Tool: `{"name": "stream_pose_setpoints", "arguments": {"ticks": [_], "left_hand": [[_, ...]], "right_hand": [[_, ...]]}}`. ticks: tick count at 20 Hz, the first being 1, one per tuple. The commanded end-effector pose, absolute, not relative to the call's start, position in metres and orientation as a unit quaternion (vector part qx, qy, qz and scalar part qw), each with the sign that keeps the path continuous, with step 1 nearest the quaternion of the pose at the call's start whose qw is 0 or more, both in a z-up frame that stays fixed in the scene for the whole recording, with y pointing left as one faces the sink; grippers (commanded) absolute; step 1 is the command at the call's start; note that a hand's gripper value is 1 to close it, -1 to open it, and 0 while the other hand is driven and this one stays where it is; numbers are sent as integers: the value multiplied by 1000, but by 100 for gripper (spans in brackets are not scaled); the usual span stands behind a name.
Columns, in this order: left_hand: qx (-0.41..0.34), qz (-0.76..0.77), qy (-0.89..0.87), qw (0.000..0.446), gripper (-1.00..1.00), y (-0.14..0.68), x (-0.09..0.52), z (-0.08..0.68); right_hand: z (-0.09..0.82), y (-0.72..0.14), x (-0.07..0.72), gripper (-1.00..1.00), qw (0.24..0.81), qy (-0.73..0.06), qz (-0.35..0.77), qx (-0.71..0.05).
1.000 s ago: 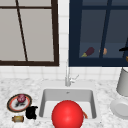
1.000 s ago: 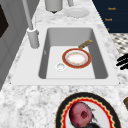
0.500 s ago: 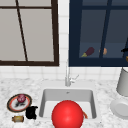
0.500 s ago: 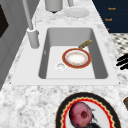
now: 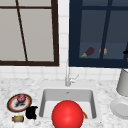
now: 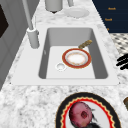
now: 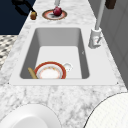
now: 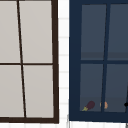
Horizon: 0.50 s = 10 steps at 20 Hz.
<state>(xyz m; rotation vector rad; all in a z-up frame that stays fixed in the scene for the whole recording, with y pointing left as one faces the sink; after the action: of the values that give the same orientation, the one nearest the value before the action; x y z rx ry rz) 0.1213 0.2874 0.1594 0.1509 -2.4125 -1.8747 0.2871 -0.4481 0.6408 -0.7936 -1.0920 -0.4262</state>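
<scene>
Front view — left hand (image 5: 31,112) fingers relaxed, beside plate (image 5: 11,103), near brown item (image 5: 18,118).

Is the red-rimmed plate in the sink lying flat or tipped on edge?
Lying flat. The red-rimmed plate rests face up on the floor of the sink, beside the drain; the right side view shows it flat too.

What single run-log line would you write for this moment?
left hand: open, beside black-rimmed round plate holding round red vegetable | small brown item: on counter nearby | right hand: at dark-blue glass-door cabinet
</scene>
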Motion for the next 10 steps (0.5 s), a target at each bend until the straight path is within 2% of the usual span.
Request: {"name": "stream_pose_setpoints", "arguments": {"ticks": [1, 10], "left_hand": [[49, -612, -788, 41, 0, 287, 121, 159], [49, -612, -788, 41, 0, 287, 121, 159]], "right_hand": [[634, -448, 256, 100, 756, -509, -202, -358], [610, -411, 197, 100, 738, -475, -242, -414]]}}
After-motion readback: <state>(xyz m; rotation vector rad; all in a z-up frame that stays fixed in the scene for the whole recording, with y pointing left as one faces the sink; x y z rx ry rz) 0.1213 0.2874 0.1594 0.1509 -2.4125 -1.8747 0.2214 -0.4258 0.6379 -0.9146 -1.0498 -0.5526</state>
